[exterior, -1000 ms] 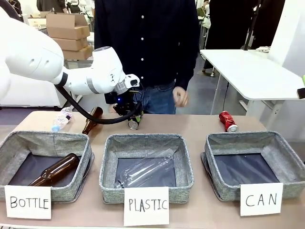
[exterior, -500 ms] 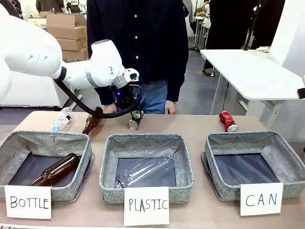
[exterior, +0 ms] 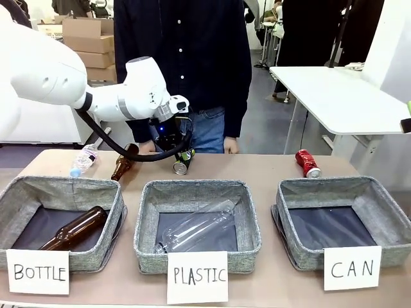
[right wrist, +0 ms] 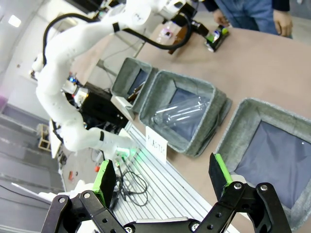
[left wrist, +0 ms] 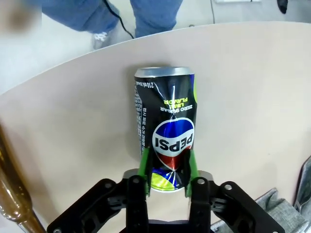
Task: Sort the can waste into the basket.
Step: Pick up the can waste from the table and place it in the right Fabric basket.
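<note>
Tabletop: tan tabletop (exterior: 270, 168) runs across the front view, with a person (exterior: 183, 58) in a dark shirt standing at its far edge.
Baskets: three grey baskets sit in a row along the lower frame, each with a white paper sign.
CAN basket: CAN basket (exterior: 334, 185) is at lower right and its dark lining shows.
Red can: red can (exterior: 307, 162) lies on the tabletop just behind the CAN basket, at right of centre.
Dark can: dark can (left wrist: 165, 111) lies on its side on the tabletop, above the PLASTIC basket (exterior: 146, 218) at centre frame.
Left tool: left tool (left wrist: 166, 160) reaches in from upper left. Its green pads (left wrist: 144, 162) sit on either side of the dark can's near end, right against it; I cannot tell whether they squeeze it.
Right tool: right tool (right wrist: 160, 165) has its fingers spread wide with nothing between them, high over the basket row.
Other items: a clear bottle (exterior: 196, 232) lies in the PLASTIC basket and a brown bottle (exterior: 74, 229) in the BOTTLE basket (exterior: 19, 192). A second brown bottle (exterior: 124, 162) and a crushed bottle (exterior: 83, 160) lie on the tabletop at left.
</note>
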Robot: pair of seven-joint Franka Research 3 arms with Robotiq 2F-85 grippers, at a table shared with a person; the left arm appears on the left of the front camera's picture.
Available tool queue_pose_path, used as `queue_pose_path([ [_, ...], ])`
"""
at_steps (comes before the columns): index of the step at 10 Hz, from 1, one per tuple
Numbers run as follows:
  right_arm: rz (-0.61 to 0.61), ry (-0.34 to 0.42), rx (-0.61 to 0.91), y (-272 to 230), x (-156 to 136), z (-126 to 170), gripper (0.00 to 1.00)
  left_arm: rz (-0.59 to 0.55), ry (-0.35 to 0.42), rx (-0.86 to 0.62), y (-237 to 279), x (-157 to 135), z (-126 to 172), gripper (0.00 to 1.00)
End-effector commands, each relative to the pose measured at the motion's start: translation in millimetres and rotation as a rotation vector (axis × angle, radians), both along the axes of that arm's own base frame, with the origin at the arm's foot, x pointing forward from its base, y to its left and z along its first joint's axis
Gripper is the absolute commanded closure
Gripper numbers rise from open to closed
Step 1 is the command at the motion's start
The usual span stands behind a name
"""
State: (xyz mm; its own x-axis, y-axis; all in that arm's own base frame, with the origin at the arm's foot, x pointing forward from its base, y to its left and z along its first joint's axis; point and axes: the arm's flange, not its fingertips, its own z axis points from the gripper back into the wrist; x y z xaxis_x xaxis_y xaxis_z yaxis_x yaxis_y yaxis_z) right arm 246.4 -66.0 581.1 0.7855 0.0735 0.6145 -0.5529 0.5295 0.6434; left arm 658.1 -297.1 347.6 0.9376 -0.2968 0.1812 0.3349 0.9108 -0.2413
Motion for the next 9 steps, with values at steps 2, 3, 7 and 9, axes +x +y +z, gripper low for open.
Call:
queue_pose_path([
  [2, 0.012, -0.028, 0.019, 1.2, 1.2, 1.0, 0.00, -0.016, 0.053, 0.051, -3.2, 1.0, -29.5, 0.38],
  [3, 0.012, -0.028, 0.019, 1.2, 1.2, 1.0, 0.00, -0.022, 0.056, 0.050, -6.0, 1.9, -33.7, 0.20],
  [7, 0.012, -0.028, 0.019, 1.2, 1.2, 1.0, 0.00, -0.022, 0.064, 0.048, -11.4, 4.5, -39.4, 0.59],
  [9, 0.012, -0.028, 0.019, 1.2, 1.2, 1.0, 0.00, -0.023, 0.052, 0.051, -9.4, 3.5, -37.7, 0.79],
])
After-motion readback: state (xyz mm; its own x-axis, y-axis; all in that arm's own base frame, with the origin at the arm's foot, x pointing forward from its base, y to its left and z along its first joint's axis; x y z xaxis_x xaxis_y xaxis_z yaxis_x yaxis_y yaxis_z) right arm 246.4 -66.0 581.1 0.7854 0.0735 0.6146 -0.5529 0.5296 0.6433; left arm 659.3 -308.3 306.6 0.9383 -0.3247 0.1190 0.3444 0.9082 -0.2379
